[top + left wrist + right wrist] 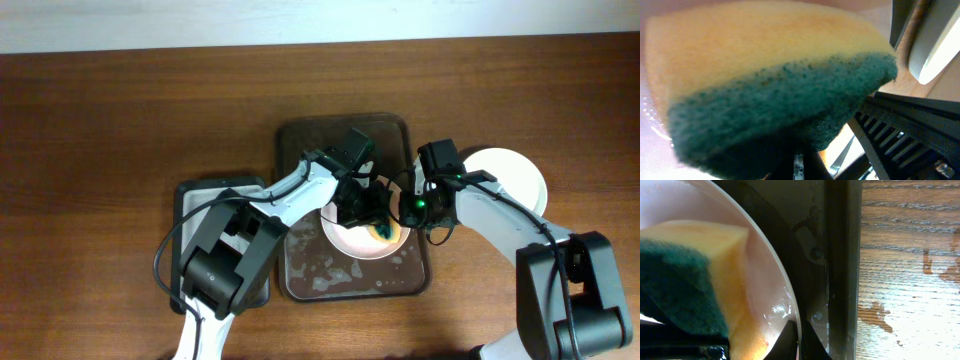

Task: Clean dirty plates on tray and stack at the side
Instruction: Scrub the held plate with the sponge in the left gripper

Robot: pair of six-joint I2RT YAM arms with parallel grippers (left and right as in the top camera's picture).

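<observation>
A pinkish-white plate (348,240) lies on the dark brown tray (310,285); it also shows in the right wrist view (767,275). My left gripper (375,222) is shut on a yellow-and-green sponge (765,85) and presses it onto this plate; the sponge also shows in the right wrist view (690,280). My right gripper (797,340) is shut on the plate's right rim, over the tray's edge (840,255). A white plate (520,175) lies on the table to the right of the tray. The pale green plate is not visible.
A smaller black tray (195,195) sits left of the brown tray, partly under the left arm. Wet patches lie on the brown tray's bottom and on the wooden table (910,275) by its right edge.
</observation>
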